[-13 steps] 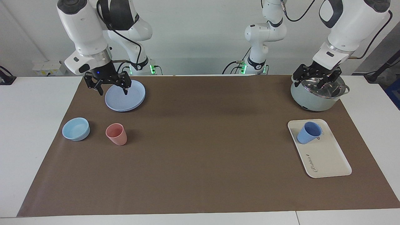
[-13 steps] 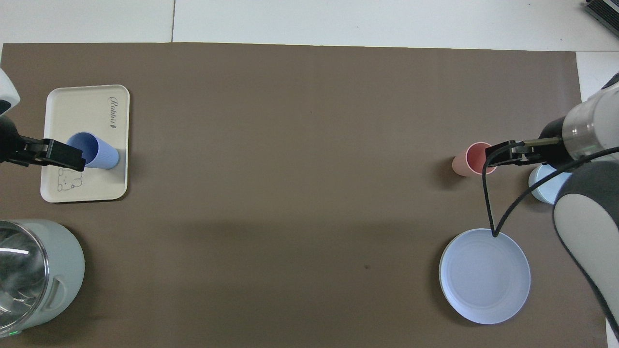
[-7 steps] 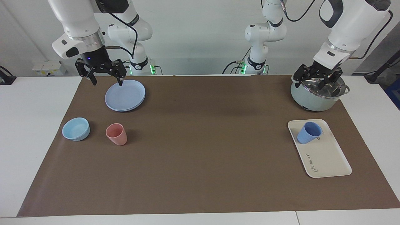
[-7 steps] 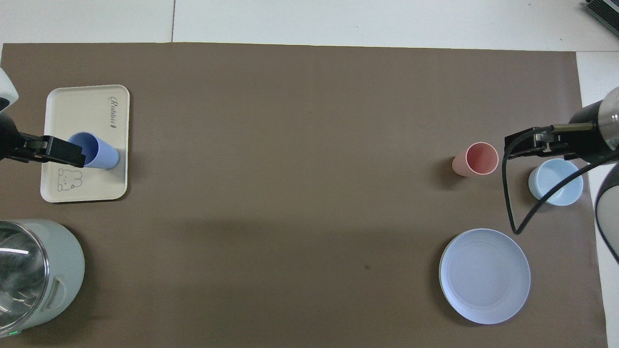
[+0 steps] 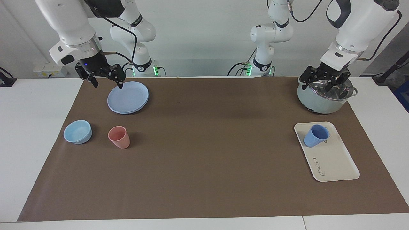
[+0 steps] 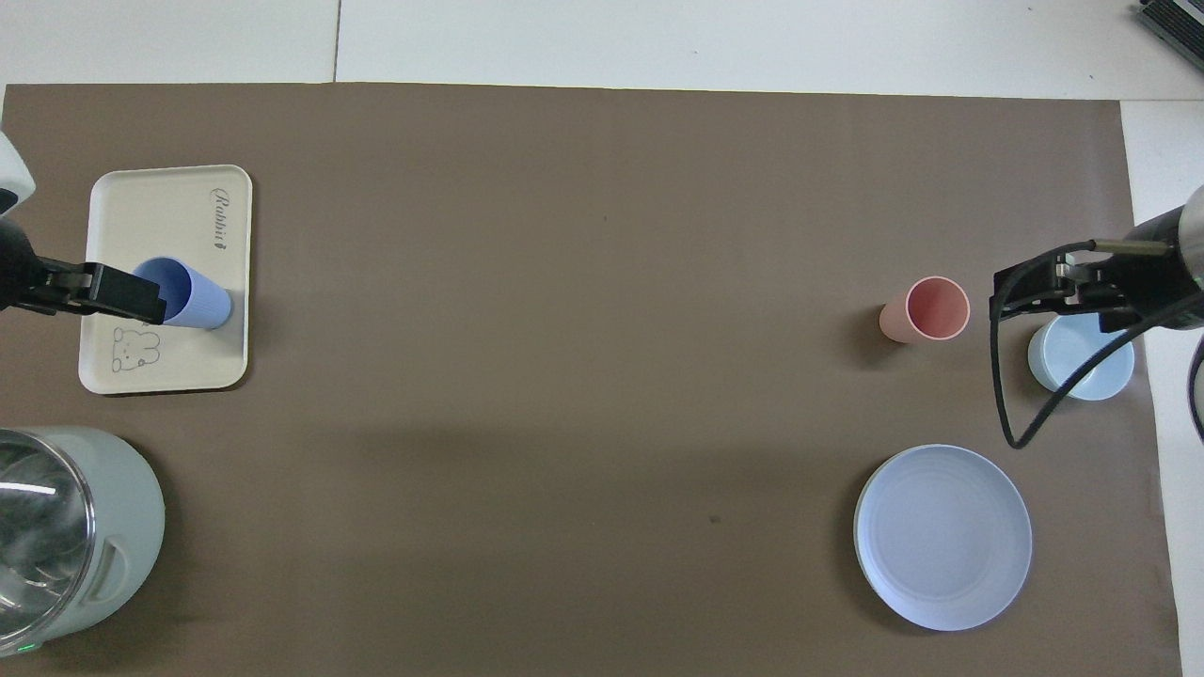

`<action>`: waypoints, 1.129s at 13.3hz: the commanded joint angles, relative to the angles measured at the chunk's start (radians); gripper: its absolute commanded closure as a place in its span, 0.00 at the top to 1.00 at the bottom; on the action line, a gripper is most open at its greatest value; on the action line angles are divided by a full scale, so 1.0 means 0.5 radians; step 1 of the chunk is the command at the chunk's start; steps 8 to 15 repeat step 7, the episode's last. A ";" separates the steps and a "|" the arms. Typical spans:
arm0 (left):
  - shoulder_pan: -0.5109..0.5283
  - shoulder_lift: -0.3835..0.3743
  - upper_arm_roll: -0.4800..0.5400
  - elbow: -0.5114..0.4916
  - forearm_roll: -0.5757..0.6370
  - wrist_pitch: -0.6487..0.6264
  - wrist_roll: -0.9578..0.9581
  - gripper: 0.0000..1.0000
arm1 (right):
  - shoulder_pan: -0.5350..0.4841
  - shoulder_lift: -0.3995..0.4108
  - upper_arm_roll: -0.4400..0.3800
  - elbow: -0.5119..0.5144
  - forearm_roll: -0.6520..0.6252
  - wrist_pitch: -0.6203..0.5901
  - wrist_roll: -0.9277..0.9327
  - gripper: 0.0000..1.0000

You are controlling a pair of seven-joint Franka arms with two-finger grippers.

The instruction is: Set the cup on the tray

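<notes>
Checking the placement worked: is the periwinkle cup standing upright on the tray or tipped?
Upright. The cup stands on its base with its mouth up on the tray, at the end nearer the robots. No hand touches it.

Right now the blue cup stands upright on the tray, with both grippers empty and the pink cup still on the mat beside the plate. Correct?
One thing is wrong: the pink cup stands beside the light-blue bowl, with the plate nearer the robots. The facing view shows it. The rest holds.
</notes>
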 commanded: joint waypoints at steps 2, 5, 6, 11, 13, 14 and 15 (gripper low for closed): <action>0.005 -0.026 -0.005 -0.028 -0.010 0.012 -0.024 1.00 | -0.015 -0.042 0.008 -0.052 -0.005 0.024 0.022 1.00; 0.005 -0.032 -0.001 -0.040 -0.010 0.012 -0.021 1.00 | 0.000 -0.042 0.011 -0.058 0.001 0.037 0.028 1.00; 0.008 -0.032 -0.001 -0.040 -0.010 0.012 -0.021 1.00 | 0.001 -0.042 0.011 -0.055 0.001 0.037 0.028 1.00; 0.005 -0.032 -0.001 -0.043 -0.010 0.012 -0.021 1.00 | 0.004 -0.042 0.011 -0.055 0.001 0.037 0.028 1.00; 0.005 -0.032 -0.001 -0.043 -0.010 0.012 -0.021 1.00 | 0.004 -0.042 0.011 -0.055 0.001 0.037 0.028 1.00; 0.005 -0.032 -0.001 -0.043 -0.010 0.012 -0.021 1.00 | 0.004 -0.042 0.011 -0.055 0.001 0.037 0.028 1.00; 0.005 -0.032 -0.001 -0.043 -0.010 0.012 -0.021 1.00 | 0.004 -0.042 0.011 -0.055 0.001 0.037 0.028 1.00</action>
